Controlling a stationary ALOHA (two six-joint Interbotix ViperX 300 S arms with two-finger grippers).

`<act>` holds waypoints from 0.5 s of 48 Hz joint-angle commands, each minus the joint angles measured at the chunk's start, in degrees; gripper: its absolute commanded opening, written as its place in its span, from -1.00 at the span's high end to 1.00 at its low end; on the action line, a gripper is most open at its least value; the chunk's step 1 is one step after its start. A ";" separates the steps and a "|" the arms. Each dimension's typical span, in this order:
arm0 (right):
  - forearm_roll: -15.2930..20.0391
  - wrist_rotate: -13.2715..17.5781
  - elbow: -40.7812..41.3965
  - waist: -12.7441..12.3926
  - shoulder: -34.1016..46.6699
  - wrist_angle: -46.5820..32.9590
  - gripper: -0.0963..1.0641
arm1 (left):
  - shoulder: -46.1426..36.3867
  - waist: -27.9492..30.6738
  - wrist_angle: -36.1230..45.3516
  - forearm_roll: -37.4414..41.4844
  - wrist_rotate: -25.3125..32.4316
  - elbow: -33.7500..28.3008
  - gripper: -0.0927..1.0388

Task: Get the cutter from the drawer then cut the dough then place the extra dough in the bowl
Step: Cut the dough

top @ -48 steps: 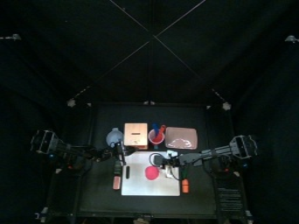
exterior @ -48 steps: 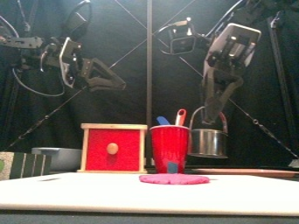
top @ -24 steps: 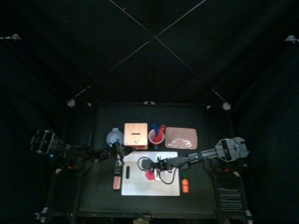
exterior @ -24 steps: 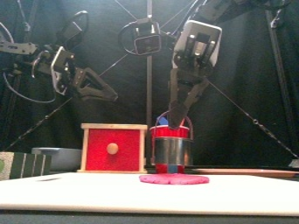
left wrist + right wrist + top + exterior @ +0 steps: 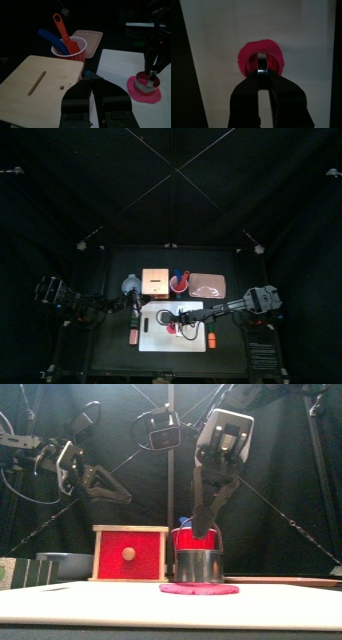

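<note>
Front view gives me the right end effector (image 5: 201, 534) clamped tight on the wire handle of the cutter (image 5: 198, 565). The cutter sits on the pink dough (image 5: 201, 589), which lies on the white cutting board (image 5: 160, 606). The red cup (image 5: 182, 539) stands just behind the cutter. My left end effector (image 5: 93, 80) hangs raised over the wooden box (image 5: 40, 87), its jaws together with nothing in them. From above, the bowl (image 5: 131, 284) rests on the tabletop just left of the box.

The cutter (image 5: 199, 566) stands on the dough (image 5: 199, 589), on the board (image 5: 182, 342). Behind stand the box (image 5: 130, 553), left, and the cup (image 5: 70, 50), right.
</note>
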 commanded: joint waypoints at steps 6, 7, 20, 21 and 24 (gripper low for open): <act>0.26 0.00 -1.41 -0.26 0.62 -0.35 0.27 | -0.62 -0.09 -0.09 -0.09 0.00 -0.53 0.11; 0.26 0.00 -1.32 -0.26 0.79 -0.26 0.27 | -0.62 -0.09 -0.09 -0.09 0.00 -0.62 0.11; -0.18 0.09 -1.41 -0.18 -1.76 -1.23 0.12 | -0.62 -1.41 0.00 1.14 0.09 -1.67 0.05; -0.18 0.18 -1.32 -0.18 -2.11 -1.76 0.08 | -0.62 -1.49 0.00 1.41 0.18 -1.76 0.05; -0.18 0.18 -1.05 -0.18 -3.69 -3.25 -0.06 | -0.53 -1.67 0.00 2.20 0.18 -1.93 0.02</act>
